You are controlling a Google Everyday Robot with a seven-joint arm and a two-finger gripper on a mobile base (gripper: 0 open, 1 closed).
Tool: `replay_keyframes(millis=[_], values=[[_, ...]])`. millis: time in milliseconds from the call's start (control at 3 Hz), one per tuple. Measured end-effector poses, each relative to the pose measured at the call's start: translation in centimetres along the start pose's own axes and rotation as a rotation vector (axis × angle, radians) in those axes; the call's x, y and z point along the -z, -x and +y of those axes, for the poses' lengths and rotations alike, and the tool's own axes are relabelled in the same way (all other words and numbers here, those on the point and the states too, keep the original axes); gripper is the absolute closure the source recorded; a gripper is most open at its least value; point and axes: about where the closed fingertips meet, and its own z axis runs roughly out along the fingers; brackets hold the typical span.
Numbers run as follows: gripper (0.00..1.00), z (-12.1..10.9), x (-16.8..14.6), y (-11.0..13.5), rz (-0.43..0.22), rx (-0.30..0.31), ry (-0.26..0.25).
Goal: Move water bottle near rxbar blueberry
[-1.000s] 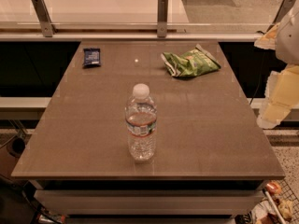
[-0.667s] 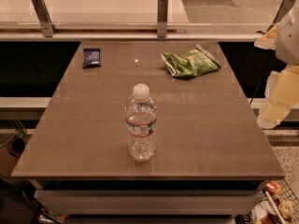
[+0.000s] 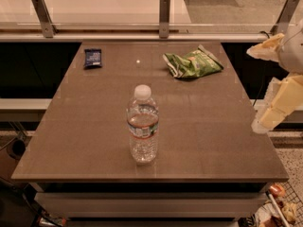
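The water bottle (image 3: 142, 124), clear with a white cap and a thin red-and-white label band, stands upright on the brown table (image 3: 203, 122), a little in front of its middle. The rxbar blueberry (image 3: 93, 57), a small flat dark blue wrapper, lies at the far left corner of the table. My gripper (image 3: 254, 89) hangs at the right edge of the view, just off the table's right side, well to the right of the bottle. Its pale fingers (image 3: 279, 100) are spread apart and hold nothing.
A crumpled green snack bag (image 3: 191, 63) lies at the far right of the table. A railing with metal posts (image 3: 164, 15) runs behind the table's far edge. Clutter sits on the floor at the lower right (image 3: 277, 207).
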Motion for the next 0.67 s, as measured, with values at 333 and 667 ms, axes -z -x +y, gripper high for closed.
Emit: replay_keyframes(millis=[333,667], values=[[0.0,1.1,-1.6,1.4,-0.179,0.024,0.07],[0.0,2.5,-3.4,3.9,-0.381,0.043,0.166]])
